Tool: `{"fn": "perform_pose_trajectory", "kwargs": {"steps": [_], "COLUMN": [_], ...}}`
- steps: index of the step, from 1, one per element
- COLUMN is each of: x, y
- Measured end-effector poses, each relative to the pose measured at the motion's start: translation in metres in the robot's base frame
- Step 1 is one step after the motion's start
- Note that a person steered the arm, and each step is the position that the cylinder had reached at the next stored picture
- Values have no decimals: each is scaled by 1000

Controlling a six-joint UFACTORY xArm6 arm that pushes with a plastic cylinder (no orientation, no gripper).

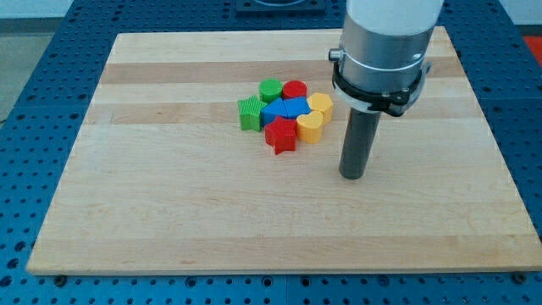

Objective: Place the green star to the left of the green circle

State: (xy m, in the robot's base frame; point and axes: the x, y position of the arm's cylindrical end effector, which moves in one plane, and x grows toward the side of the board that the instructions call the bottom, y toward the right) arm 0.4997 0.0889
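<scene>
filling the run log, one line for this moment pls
my tip: right of cluster, apart | green star: cluster's left edge | green circle: cluster top

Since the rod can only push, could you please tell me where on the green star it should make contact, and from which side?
Judging by the layout, push the green star on its near face, the open side at the bottom of the picture. It sits below-left of the green circle. My tip is right of the cluster and must circle round.
</scene>
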Motion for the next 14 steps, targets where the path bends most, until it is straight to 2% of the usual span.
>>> {"fn": "perform_pose_trajectory", "kwargs": {"steps": [2,3,4,5,6,7,8,9,14], "x": [8,8,-27,-63,-78,-73,-110,-119,-113], "y": [-26,-87,-104,-93,-93,-125,-142,-154,-171]}}
